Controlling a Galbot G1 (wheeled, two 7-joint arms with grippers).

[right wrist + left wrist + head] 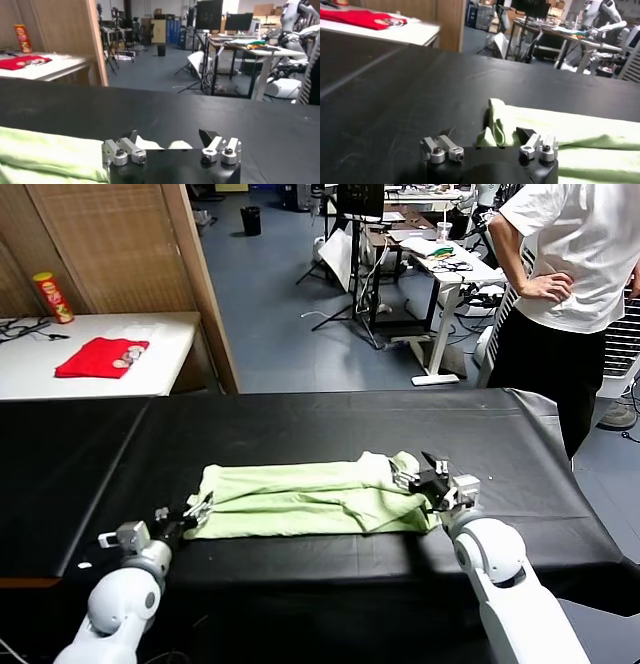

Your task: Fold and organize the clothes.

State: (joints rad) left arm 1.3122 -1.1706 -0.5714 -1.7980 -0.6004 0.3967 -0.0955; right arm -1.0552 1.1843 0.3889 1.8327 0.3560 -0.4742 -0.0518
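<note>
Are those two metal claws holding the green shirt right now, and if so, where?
Neither holds it. The left gripper and right gripper stand open at opposite ends of the green shirt, which lies on the black table.

A robotics lab or workshop, it seems: a black-covered worktable (pixel 300 424) up front, desks (pixel 455 269) crowded with gear at one o'clock, a monitor (pixel 360 199) at twelve, possibly another robot (pixel 295 20) beyond.

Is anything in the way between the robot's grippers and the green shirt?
No, nothing visible. The green shirt lies folded on the black table. The left gripper is open right at one end, and the right gripper is open at the other.
</note>
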